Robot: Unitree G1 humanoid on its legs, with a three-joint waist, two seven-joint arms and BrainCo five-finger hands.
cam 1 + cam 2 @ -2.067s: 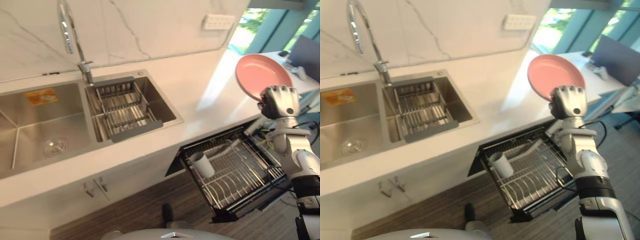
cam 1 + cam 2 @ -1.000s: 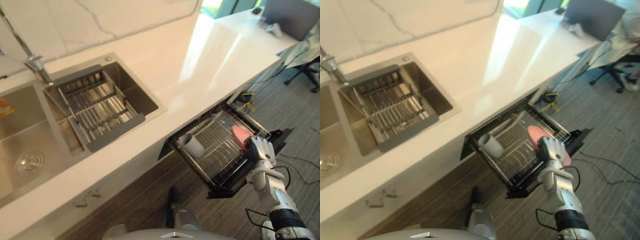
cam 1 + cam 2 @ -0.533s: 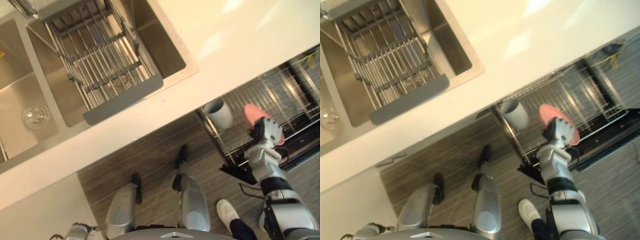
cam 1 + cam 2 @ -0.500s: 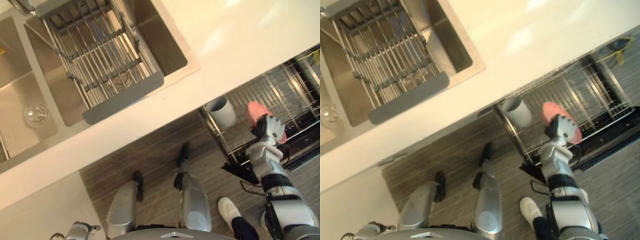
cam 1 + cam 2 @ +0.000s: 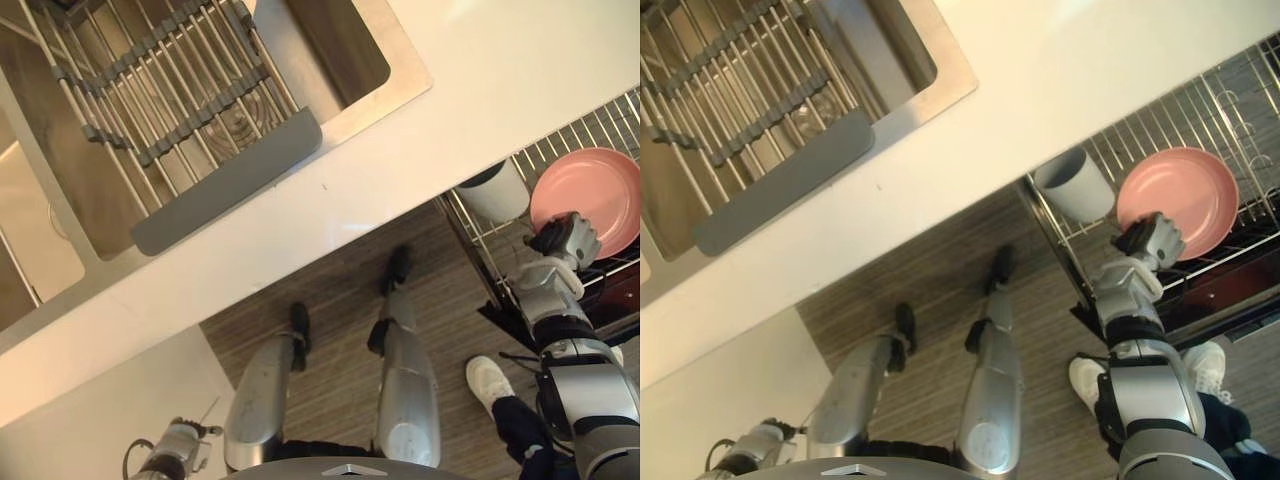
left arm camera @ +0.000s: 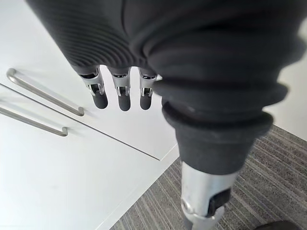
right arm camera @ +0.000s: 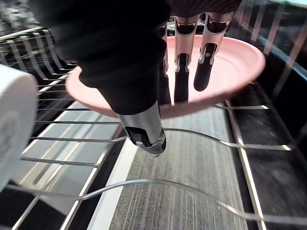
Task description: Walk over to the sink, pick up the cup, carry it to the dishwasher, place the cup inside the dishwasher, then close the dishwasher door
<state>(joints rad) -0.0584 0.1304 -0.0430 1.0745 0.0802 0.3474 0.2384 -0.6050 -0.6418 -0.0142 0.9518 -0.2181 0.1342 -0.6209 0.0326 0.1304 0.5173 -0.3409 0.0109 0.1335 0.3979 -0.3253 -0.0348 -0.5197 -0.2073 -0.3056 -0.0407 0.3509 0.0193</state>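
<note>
Left robot hand hangs with fingers relaxed by white cupboard doors; right robot hand reaches over the dishwasher rack, fingers laid across a pink plate, thumb under its rim, letting go of it; the white cup sits in the rack just beside the plate, clear of the hand

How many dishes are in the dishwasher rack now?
2: a white cylindrical cup at the corner of the wire rack, and a pink round plate beside it. More may lie past the view's edge.
</note>
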